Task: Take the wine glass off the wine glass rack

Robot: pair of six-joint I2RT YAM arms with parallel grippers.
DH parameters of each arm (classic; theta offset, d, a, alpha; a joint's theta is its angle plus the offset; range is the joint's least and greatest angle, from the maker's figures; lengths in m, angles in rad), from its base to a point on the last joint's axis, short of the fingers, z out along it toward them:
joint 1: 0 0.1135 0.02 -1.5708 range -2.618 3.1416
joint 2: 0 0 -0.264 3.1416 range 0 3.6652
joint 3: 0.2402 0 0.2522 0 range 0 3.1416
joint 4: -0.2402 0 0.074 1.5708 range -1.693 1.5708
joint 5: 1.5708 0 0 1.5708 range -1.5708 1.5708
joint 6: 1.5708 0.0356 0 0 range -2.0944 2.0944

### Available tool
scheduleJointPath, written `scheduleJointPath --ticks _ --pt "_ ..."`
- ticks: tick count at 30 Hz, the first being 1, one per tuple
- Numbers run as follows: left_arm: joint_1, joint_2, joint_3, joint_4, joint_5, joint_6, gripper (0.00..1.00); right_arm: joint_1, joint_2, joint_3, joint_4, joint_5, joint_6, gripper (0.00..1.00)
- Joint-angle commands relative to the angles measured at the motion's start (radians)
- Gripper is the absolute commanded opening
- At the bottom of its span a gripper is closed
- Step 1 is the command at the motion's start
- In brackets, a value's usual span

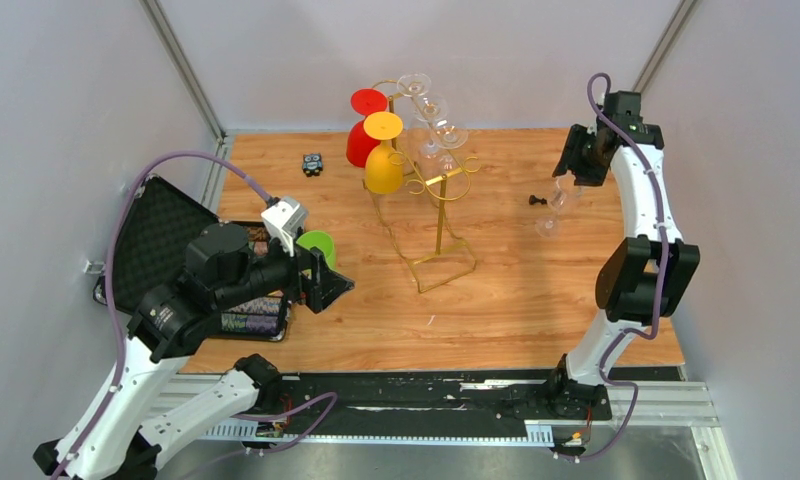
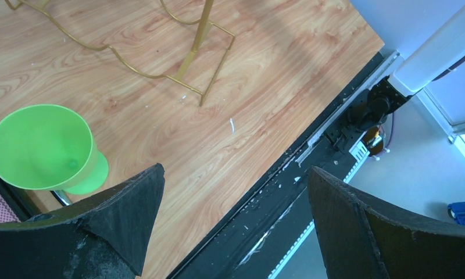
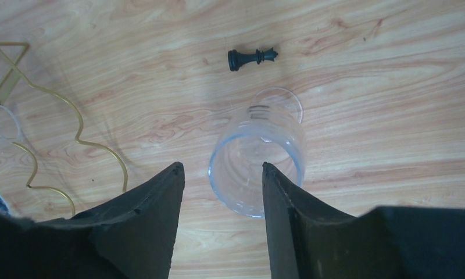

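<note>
Below the left gripper [image 2: 236,171], jaws at full spread and empty, lies bare table [image 2: 265,87], with a green cup [image 2: 41,145] just beside one finger. Ahead of it stands the wine glass rack [image 1: 441,205], where other glasses [image 1: 431,110] hang. Directly under the right gripper [image 3: 222,165], jaws part-open and clasping nothing, the wine glass [image 3: 276,133] stands upright on the table, well apart from the rack. A black chess piece [image 3: 252,57] lies just beyond. The glass is judged light, rigid, slick, brittle and tip-prone; the stem or lower bowl offers the safest hold, closed gently.
</note>
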Motion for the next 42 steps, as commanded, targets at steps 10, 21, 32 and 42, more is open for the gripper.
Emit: scheduleJointPath --ticks 10,21,32,42 --pt "0.0 0.087 0.159 -0.021 -0.179 -0.035 1.0 0.007 -0.133 0.159 -0.02 0.03 0.037 0.62" --pt "0.005 0.273 0.369 -0.023 -0.281 -0.071 1.0 0.009 -0.373 0.017 0.072 -0.104 0.084 0.65" --pt "0.162 0.402 0.46 0.093 -0.169 -0.144 0.98 0.068 -0.635 -0.149 0.197 -0.328 0.154 0.65" --pt "0.343 0.582 0.468 0.257 0.077 -0.262 0.88 0.149 -0.854 -0.271 0.256 -0.421 0.149 0.67"
